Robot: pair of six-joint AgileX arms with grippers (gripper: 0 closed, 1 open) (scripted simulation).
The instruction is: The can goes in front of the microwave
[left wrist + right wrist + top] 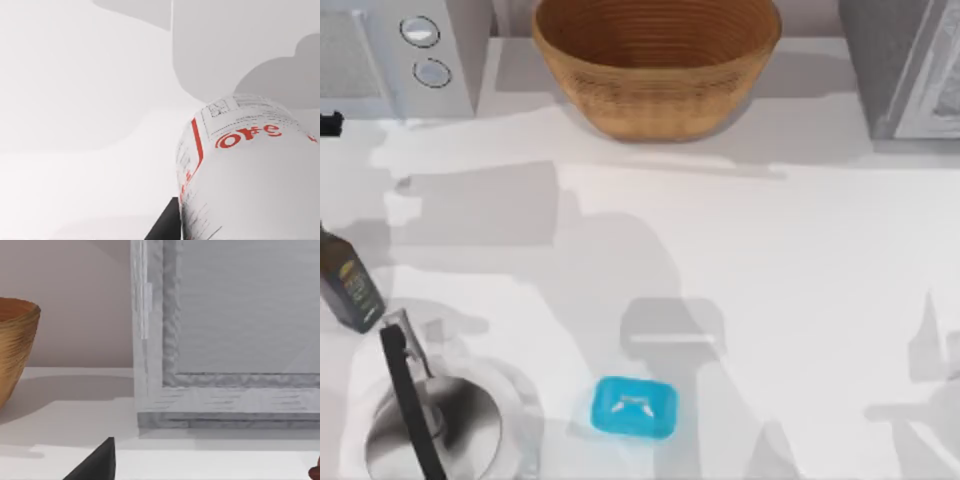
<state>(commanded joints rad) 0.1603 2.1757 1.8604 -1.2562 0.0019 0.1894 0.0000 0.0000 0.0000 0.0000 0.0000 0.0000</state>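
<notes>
Basket [656, 75] beside microwave [400, 55]

We have open table [790, 300] at centre; basket [657, 62] blocks 12 o'clock, soap block [634, 407] at 6, pot [430, 425] at 8.

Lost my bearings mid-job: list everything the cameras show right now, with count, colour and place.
can: one, white with red lettering, close up in the left wrist view; its place on the table cannot be told
microwave: one, light grey, two dials, back left
basket: one, tan woven, back centre
box: one, darker grey with pale framed panel, back right
bottle: one, dark, left edge
pan: one, silver with black handle, front left
soap: one, blue, front centre
table: one, white
left hand: one, black, beside the can
right hand: one, black, facing the box
</notes>
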